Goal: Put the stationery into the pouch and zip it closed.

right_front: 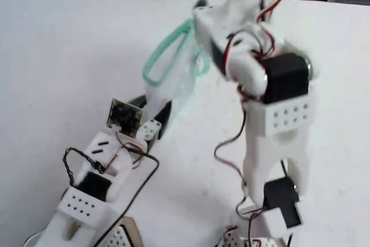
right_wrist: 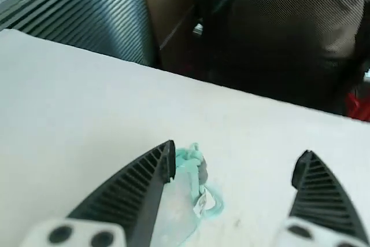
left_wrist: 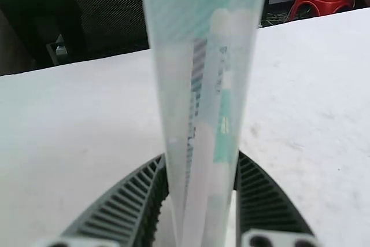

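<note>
My left end effector (left_wrist: 202, 163) is clamped on the clear, teal-edged pouch (right_front: 173, 79), with the stationery (left_wrist: 222, 125) showing inside it. My right end effector (right_wrist: 238, 151) gapes wide, just beside the pouch's far teal end, over the white tabletop (right_front: 69, 39).

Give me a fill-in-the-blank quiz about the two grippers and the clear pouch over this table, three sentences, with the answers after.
1. The left gripper is ____ on the clear pouch.
2. The right gripper, close to the zipper pull, is ____.
3. The pens are ____ the pouch.

Missing words: shut; open; inside.
</note>
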